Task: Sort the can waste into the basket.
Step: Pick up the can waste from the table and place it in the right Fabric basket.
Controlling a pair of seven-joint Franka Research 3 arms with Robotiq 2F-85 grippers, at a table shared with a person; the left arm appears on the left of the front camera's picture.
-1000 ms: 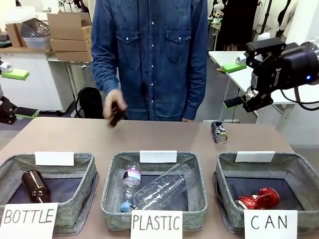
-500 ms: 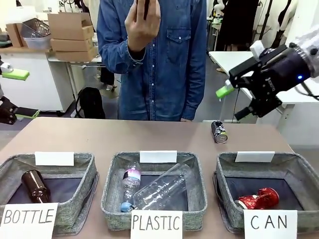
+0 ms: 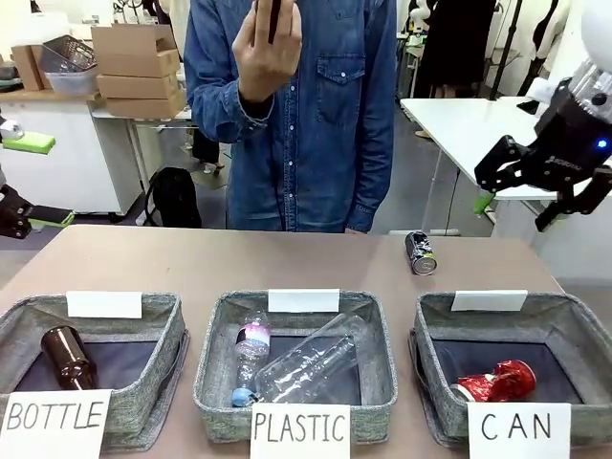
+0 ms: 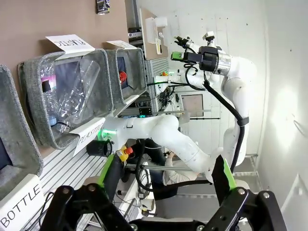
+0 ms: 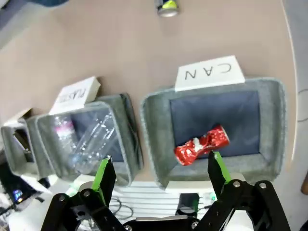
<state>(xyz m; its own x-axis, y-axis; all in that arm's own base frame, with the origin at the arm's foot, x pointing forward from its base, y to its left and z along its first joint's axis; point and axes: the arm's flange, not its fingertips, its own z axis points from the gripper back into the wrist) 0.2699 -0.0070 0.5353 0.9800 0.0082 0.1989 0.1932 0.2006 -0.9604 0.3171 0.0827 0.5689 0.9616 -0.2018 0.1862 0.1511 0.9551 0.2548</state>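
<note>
Nearest, at the lower right of the front view, the basket (image 3: pixel 574 330) carded "CAN" holds the red can (image 3: pixel 497 381), lying on its dark floor toward the front, unmoved over the last second. The grey can (image 3: pixel 419 253) lies on its side beyond it on the bare surface (image 3: pixel 306 263), right of centre, likewise unmoved and well apart from the basket's rear wall. What has changed lies above and behind. The right claw (image 5: pixel 159 168), fingers apart and holding nothing, has swung from the middle right of the front view out toward the right edge, and its own camera looks down on the basket with the red can between its fingers. The person's hand (image 3: pixel 268 48) has risen from surface level to the top centre of the frame, carrying a dark item (image 3: pixel 271 14). Judgement: one can is sorted, and one remains for collection. No claw is near it, so the task is about half done. The left claw (image 4: pixel 164 171) sits apart and empty, off to the side. Limits of inspection: the top edge cuts off the dark item, so its nature cannot be told. The grey can's print is too small to read. The card hides the basket's front wall.
</note>
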